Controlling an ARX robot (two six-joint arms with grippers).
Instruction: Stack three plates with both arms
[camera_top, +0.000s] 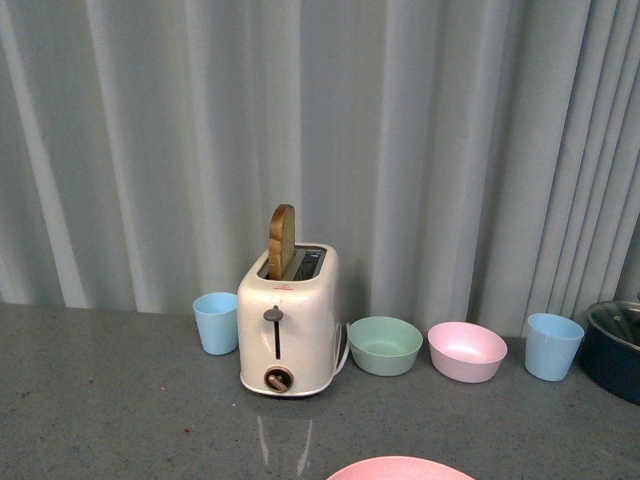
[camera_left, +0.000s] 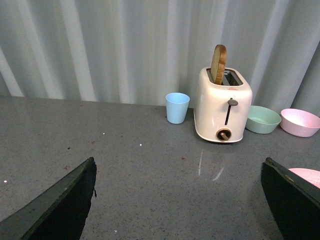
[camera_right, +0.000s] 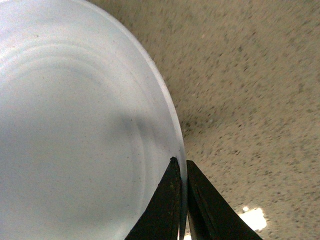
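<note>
In the right wrist view my right gripper (camera_right: 181, 167) is shut on the rim of the light blue plate (camera_right: 75, 135), which fills most of that view above the speckled counter. The pink plate (camera_top: 400, 468) shows only as a rim at the bottom edge of the front view and as a sliver in the left wrist view (camera_left: 306, 175). My left gripper (camera_left: 180, 172) is open and empty above the bare grey counter, its dark fingers (camera_left: 65, 200) wide apart, the pink plate's sliver next to one finger. The cream plate is out of view. Neither arm shows in the front view.
A cream toaster (camera_top: 288, 320) with a slice of toast stands at the back by the curtain. A blue cup (camera_top: 216, 322), a green bowl (camera_top: 385, 345), a pink bowl (camera_top: 466, 351), another blue cup (camera_top: 553, 346) and a dark pot (camera_top: 615, 350) line the back.
</note>
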